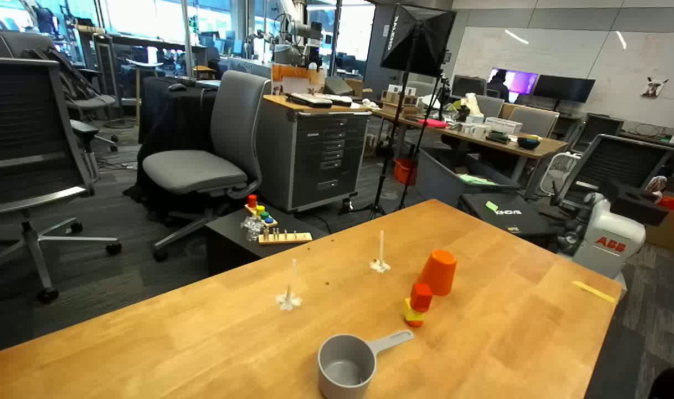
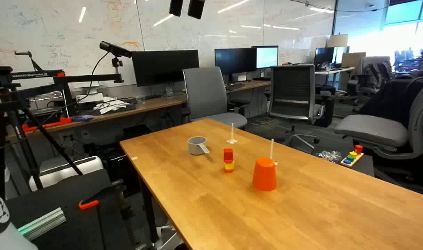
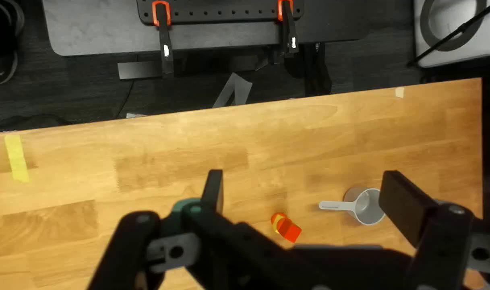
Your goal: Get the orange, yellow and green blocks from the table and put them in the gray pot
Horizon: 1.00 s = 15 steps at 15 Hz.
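Observation:
An orange-red block (image 1: 421,296) stands on a bright yellow block (image 1: 413,313), with another orange-red piece at the bottom. This stack shows in both exterior views (image 2: 228,154) and in the wrist view (image 3: 290,230). No green block shows on the table. The gray pot (image 1: 348,354) stands upright near the stack, its mouth open upward and its handle out to the side. It also shows in an exterior view (image 2: 196,148) and the wrist view (image 3: 358,209). My gripper (image 3: 303,189) is open and empty, high above the table, and is outside exterior view 1, but its fingers show at the top edge of exterior view 2.
A tall orange block (image 1: 440,271), shaped like an upturned cup, stands beside the stack. Two thin white sticks (image 1: 381,249) (image 1: 288,288) stand upright on the table (image 1: 508,343). A yellow tape strip (image 1: 593,291) lies near one table edge. Toys (image 1: 284,238) sit on a low side table.

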Motion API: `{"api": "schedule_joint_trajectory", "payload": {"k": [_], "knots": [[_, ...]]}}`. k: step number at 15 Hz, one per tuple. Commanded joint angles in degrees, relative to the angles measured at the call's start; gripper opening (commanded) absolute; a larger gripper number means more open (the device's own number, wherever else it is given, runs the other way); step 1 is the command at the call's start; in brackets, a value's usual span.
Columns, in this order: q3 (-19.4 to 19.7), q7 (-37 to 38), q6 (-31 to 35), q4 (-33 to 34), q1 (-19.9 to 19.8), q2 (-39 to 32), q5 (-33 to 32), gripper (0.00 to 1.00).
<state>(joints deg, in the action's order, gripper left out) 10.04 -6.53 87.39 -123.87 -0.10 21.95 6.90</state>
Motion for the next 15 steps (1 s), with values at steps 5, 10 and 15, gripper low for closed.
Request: {"api": "schedule_joint_trajectory", "payload": {"k": [5, 10, 15], "knots": [[-1.3, -0.5, -0.2, 0.5, -1.6, 0.0, 0.4, 1.00], [-2.7, 2.0, 3.4, 0.8, -1.3, -2.7, 1.3, 1.00], [-7.2, 6.8, 10.8, 4.2, 0.0, -10.5, 0.5, 1.00]]}}
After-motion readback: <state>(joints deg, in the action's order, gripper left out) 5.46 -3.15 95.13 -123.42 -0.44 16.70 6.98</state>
